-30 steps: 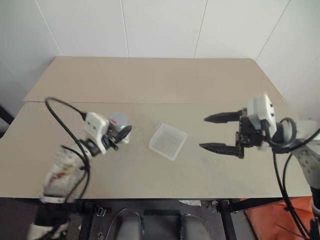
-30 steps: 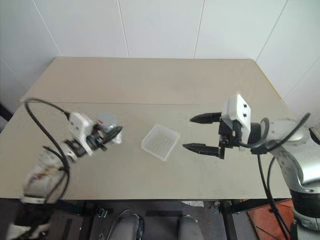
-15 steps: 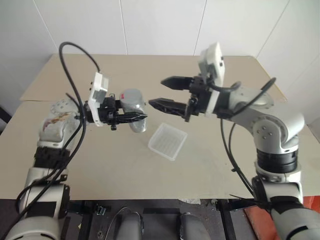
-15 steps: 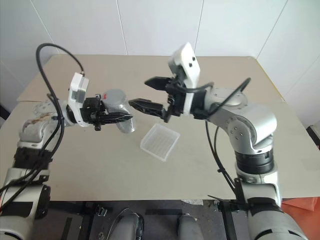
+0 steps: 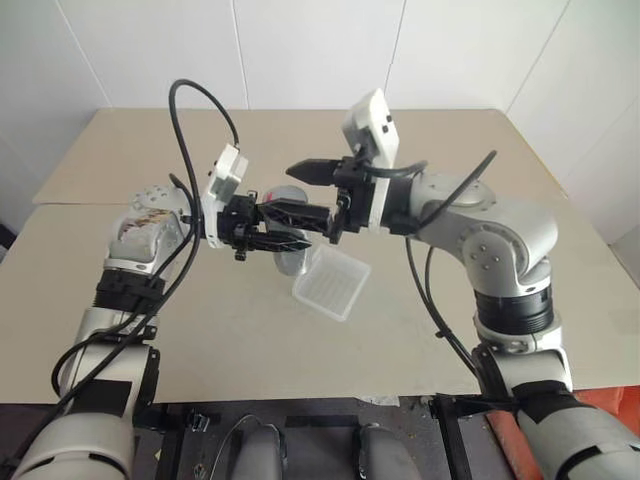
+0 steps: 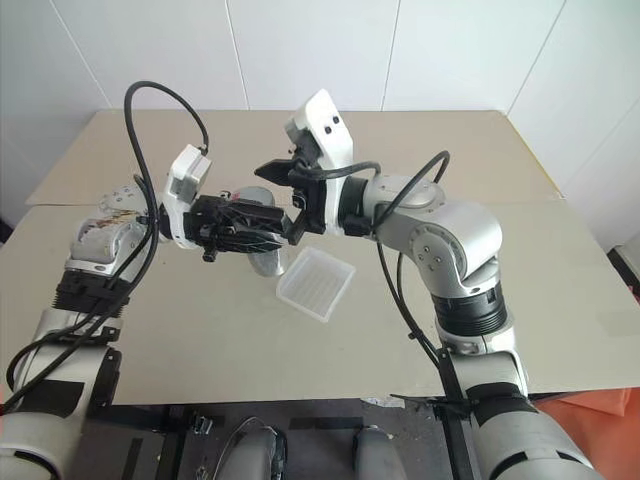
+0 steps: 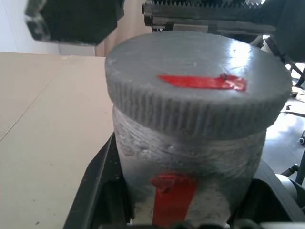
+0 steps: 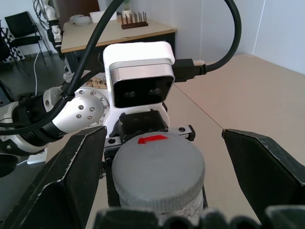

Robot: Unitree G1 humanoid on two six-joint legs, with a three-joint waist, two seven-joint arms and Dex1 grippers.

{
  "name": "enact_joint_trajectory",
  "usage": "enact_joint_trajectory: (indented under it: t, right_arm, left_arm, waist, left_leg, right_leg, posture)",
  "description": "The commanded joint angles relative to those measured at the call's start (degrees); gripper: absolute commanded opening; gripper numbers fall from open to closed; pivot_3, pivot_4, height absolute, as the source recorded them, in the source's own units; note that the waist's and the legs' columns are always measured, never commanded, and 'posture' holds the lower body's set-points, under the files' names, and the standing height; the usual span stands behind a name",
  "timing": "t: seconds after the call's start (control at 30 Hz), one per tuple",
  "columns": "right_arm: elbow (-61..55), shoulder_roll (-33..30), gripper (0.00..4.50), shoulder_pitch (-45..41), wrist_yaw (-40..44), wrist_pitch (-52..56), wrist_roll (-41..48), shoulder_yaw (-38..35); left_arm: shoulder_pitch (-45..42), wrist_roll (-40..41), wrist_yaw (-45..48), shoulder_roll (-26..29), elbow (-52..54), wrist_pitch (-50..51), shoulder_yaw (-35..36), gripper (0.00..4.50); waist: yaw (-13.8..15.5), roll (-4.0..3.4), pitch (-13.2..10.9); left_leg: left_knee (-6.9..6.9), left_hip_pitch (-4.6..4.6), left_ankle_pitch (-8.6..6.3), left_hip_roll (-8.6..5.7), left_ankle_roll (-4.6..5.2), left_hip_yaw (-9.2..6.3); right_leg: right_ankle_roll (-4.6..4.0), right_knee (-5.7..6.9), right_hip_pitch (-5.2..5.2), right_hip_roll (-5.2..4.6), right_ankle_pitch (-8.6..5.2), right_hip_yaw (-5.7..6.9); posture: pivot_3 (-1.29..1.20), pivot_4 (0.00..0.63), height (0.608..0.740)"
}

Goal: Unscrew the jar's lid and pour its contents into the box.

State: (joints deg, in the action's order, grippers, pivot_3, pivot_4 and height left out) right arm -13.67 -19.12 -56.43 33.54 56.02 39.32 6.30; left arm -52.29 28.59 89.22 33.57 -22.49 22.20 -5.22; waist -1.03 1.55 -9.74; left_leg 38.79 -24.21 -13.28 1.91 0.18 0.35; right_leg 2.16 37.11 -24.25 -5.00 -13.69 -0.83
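Observation:
My left gripper (image 5: 285, 228) is shut on the jar (image 5: 292, 262) and holds it in the air beside the box (image 5: 332, 283), a shallow translucent white tray on the table. The jar's clouded body (image 7: 190, 157) carries a red strip. The grey ribbed lid (image 8: 158, 164) is on the jar, with a red mark on top. My right gripper (image 5: 300, 192) is open. Its black fingers (image 8: 71, 181) stand on either side of the lid with a gap on both sides. The contents are hidden inside the jar.
The beige table (image 5: 200, 330) runs back to a white panelled wall. A seam (image 5: 80, 202) crosses the table behind my left arm. Black cables loop over both arms above the table.
Both arms rose and came together over the table's middle. The left one lifted the jar from low on the left, and the right gripper swung left until its open fingers flank the lid.

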Motion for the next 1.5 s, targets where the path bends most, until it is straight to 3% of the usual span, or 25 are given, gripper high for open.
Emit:
enact_joint_trajectory:
  t: [0.03,0.5,0.6,0.73,0.83,1.07,1.2,1.33,1.5]
  right_arm:
    - [0.15,0.62,4.5,-2.24,0.23,-0.43,-0.69,0.19]
    - [1.77,1.11,4.5,-2.38,3.1,-1.1,-2.95,1.94]
    - [1.75,1.2,3.9,-2.17,3.44,-1.36,-3.06,1.61]
    - [2.53,1.44,2.75,-1.98,4.84,-1.86,-2.68,0.8]
    - [3.7,1.44,2.75,-1.88,7.52,-2.8,-1.96,0.56]
    - [20.15,-0.49,2.75,-5.15,43.11,-19.95,-2.19,5.01]
    - [33.46,2.35,2.75,-11.15,56.93,-27.17,-5.08,7.42]
    - [41.33,4.8,2.75,-14.09,58.6,-32.19,-8.95,7.25]
    - [36.98,4.22,4.34,-10.9,46.34,-31.71,-11.61,3.03]
  left_arm:
    - [-1.85,-0.52,0.56,-0.03,0.31,-1.48,1.12,1.93]
    - [-1.53,-0.73,0.71,0.0,0.27,-2.23,1.74,1.93]
    - [-1.26,-0.72,0.64,-0.01,0.58,-2.31,1.73,1.93]
    - [-1.23,-0.75,0.77,0.13,0.76,-2.28,1.79,1.93]
    - [-1.4,-0.56,1.44,0.28,1.02,-2.72,2.13,1.93]
    - [-2.54,9.97,3.28,4.11,4.7,-1.6,-2.67,1.93]
    - [-3.04,13.18,3.28,5.54,6.39,-2.36,-7.32,1.93]
    - [-3.54,13.16,3.28,5.3,5.8,-3.54,-8.19,1.93]
    - [-2.5,10.51,3.28,5.84,3.92,-4.32,-5.7,1.93]
  waist:
    - [0.0,0.0,0.0]
    - [-0.01,0.0,0.0]
    - [-0.01,0.0,0.0]
    - [-0.01,0.0,0.0]
    - [0.0,0.0,0.0]
    - [-0.07,-0.02,-0.01]
    - [-0.62,-0.04,-0.03]
    - [-0.86,-0.06,-0.04]
    - [-0.97,-0.07,-0.05]
  left_leg:
    - [0.0,0.0,0.0,0.0,0.0,0.0]
    - [0.0,0.0,0.0,0.0,0.0,-0.01]
    - [0.0,0.0,0.0,0.0,0.0,-0.01]
    - [0.0,0.0,0.0,0.0,0.0,-0.01]
    - [0.0,0.0,0.0,0.0,0.0,-0.01]
    - [0.01,0.02,0.0,0.0,0.0,-0.01]
    - [0.01,0.04,0.0,0.04,0.0,-0.01]
    - [0.01,0.05,0.0,0.04,0.0,-0.02]
    - [0.02,0.01,0.01,0.04,-0.02,-0.04]
  right_leg:
    - [0.0,0.0,0.0,0.0,0.0,0.0]
    - [0.0,0.01,0.0,0.0,0.0,0.0]
    - [0.0,0.01,0.0,0.0,0.0,0.0]
    - [0.0,0.01,-0.01,0.0,0.0,0.0]
    - [0.0,0.01,0.0,0.0,0.0,0.0]
    - [0.0,0.0,0.02,0.0,0.0,0.0]
    - [0.0,0.02,0.01,0.05,0.0,-0.02]
    - [0.0,0.05,-0.01,0.06,0.0,-0.02]
    - [0.0,0.08,-0.05,0.05,0.0,-0.01]
  posture:
    - [0.0,0.15,0.74]
    - [0.0,0.15,0.74]
    - [0.0,0.15,0.74]
    - [0.0,0.15,0.74]
    - [0.0,0.15,0.74]
    - [0.0,0.15,0.74]
    - [0.0,0.15,0.74]
    - [0.0,0.15,0.74]
    - [0.0,0.15,0.74]
